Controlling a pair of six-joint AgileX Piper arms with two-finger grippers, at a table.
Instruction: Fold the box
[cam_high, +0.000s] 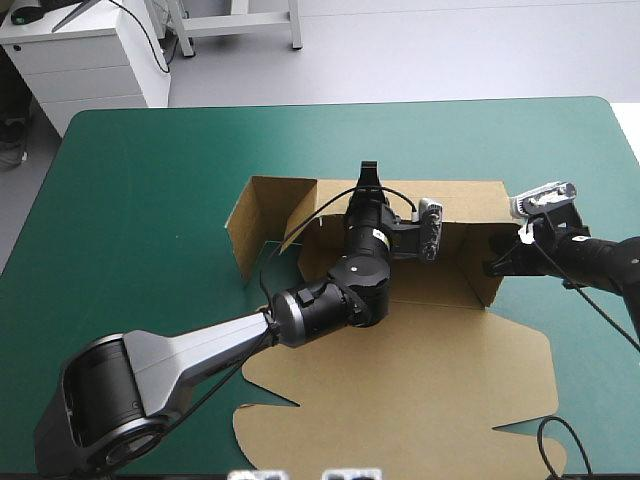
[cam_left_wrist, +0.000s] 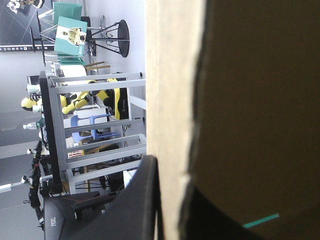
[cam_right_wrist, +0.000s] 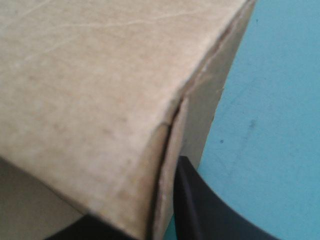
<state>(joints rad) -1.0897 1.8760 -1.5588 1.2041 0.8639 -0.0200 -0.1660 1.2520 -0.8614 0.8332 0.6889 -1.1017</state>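
i see the table (cam_high: 140, 170), teal-green, with the brown box (cam_high: 430, 370) at its middle. the tray part runs long left to right with its walls raised, and the lid lies flat toward the near edge. bare cover lies left and beyond. left claw (cam_high: 368, 175) pinches the far wall, right claw (cam_high: 497, 266) the right-hand wall.

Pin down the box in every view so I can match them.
High view: the box sits mid-table, far walls raised, a flat sheet nearer.
Left wrist view: its wall edge, clamped in the left gripper.
Right wrist view: its corner fills the picture, pinched by the right gripper.
Shared landmark: the teal-green cover, beside that corner.
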